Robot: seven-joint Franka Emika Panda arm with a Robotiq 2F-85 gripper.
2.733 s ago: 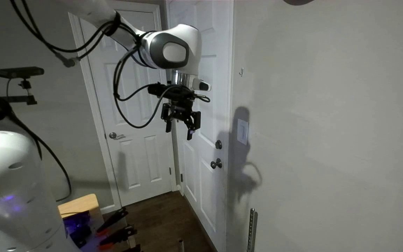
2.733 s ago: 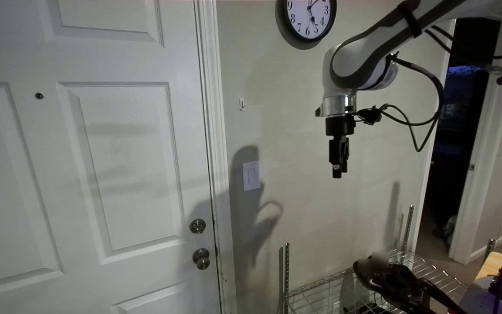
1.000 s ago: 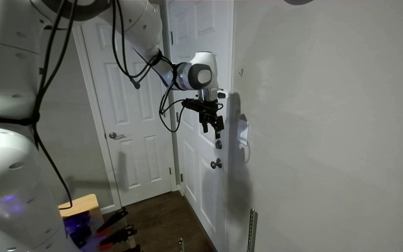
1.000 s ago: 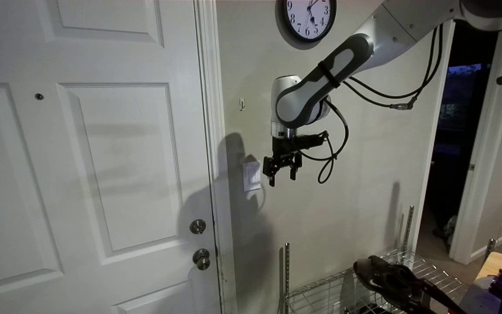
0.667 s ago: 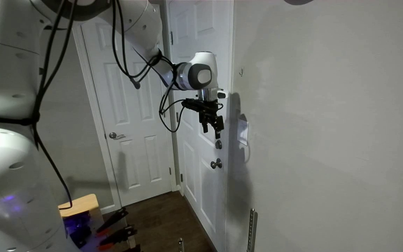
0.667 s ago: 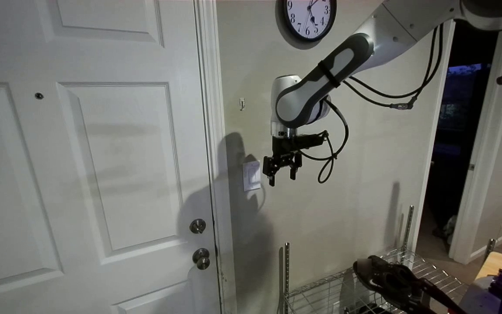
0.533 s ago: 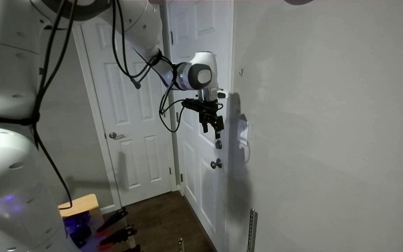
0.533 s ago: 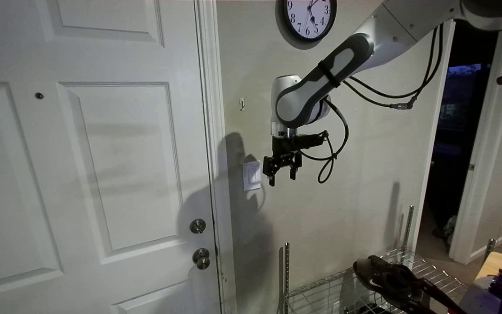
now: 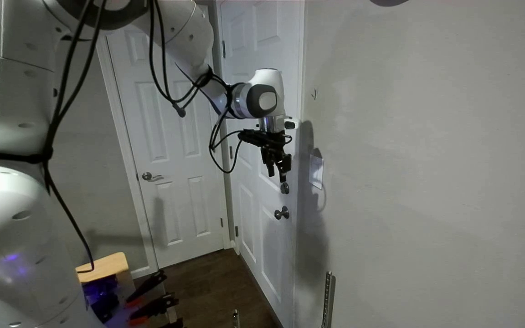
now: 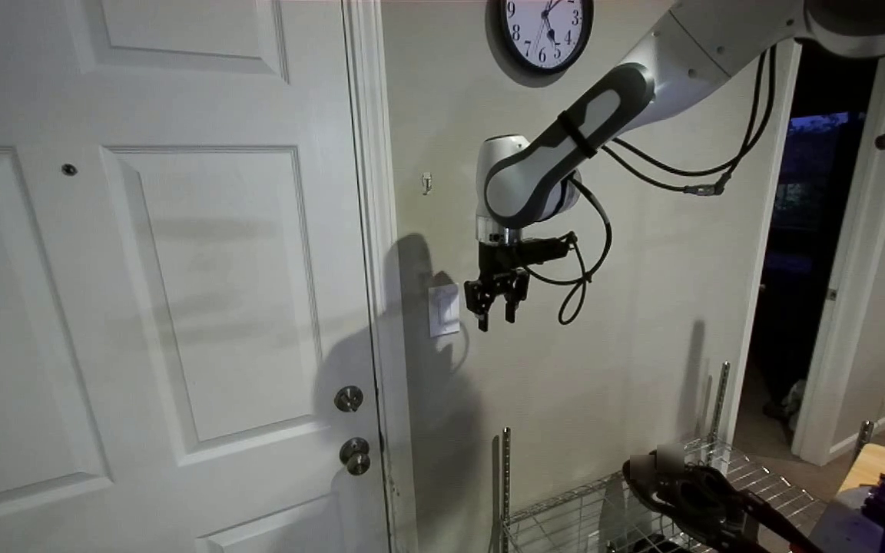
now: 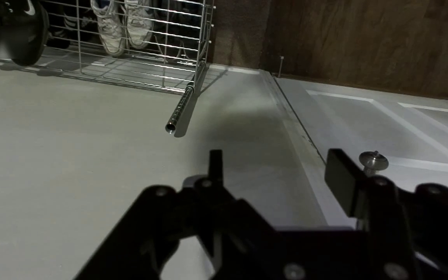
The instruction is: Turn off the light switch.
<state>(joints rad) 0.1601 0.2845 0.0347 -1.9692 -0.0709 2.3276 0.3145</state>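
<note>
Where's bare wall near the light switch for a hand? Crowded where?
Bare wall between hook and light switch; below the switch, between door frame and rack post. Crowded: beside the switch in an exterior view, by the gripper (standoff unclear); at the wire rack, with shoes.

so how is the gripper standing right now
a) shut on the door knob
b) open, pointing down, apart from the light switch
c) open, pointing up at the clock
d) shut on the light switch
b: in the wrist view the gripper is spread with nothing in its grip, and in both exterior views it points down, clear of the light switch.
</note>
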